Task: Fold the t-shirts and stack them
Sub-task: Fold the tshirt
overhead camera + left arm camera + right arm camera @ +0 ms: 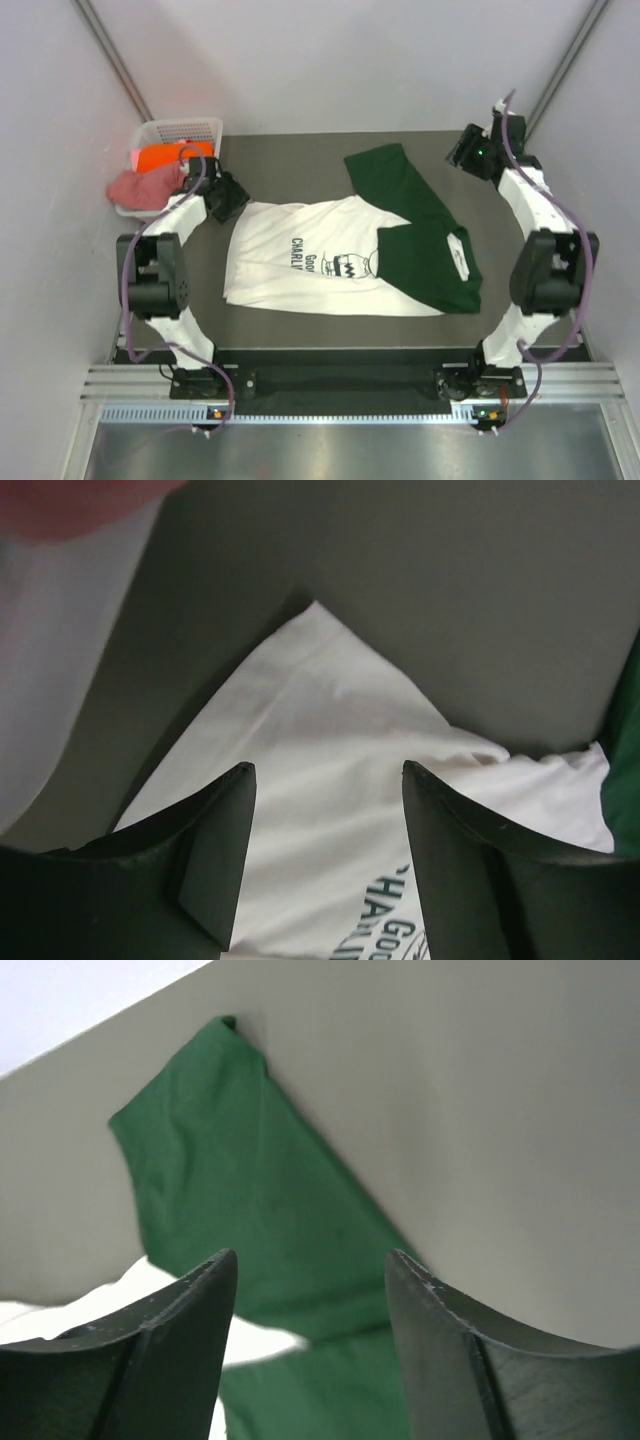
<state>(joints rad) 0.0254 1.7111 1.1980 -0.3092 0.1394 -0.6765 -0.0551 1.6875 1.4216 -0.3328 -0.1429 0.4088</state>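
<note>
Left claw (325, 780) spread over soft white t-shirt (330, 720) corner; right claw (310, 1265) spread near green sleeve (230, 1170).

The spread t-shirt (300, 265) has a white body, dark green sleeves and a dark green collar. Its chest carries a black cartoon and black lettering. One bunched shirt (170, 157) is bright orange, the pink shirt (145, 187) a dusty rose. The basket (185, 128) is white lattice, and the counter (300, 160) is dark grey-brown.
</note>
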